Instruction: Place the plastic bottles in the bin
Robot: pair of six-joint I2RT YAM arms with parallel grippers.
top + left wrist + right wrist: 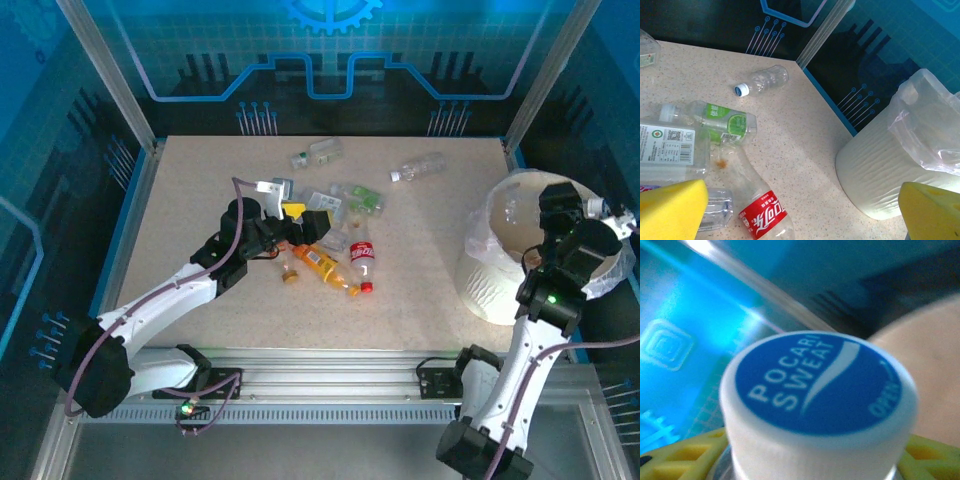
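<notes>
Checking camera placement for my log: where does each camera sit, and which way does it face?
Top external: above and behind the bases, looking down at the table; both arms show.
Left wrist: on the left arm, looking across bottles toward the bin; its yellow pads show.
Right wrist: close on a blue-capped bottle between its yellow fingers.
Shared: top and left wrist both show the red-label bottle and bin.

Bottle cap [815, 390] blue, white-rimmed; bin [875, 175] white; fingers [670, 210] yellow.

Blue-capped bottle [817, 390] reads "POCARI SWEAT" and "OPEN" on its cap; red-label bottle [762, 217] shows white Chinese Coca-Cola script.
</notes>
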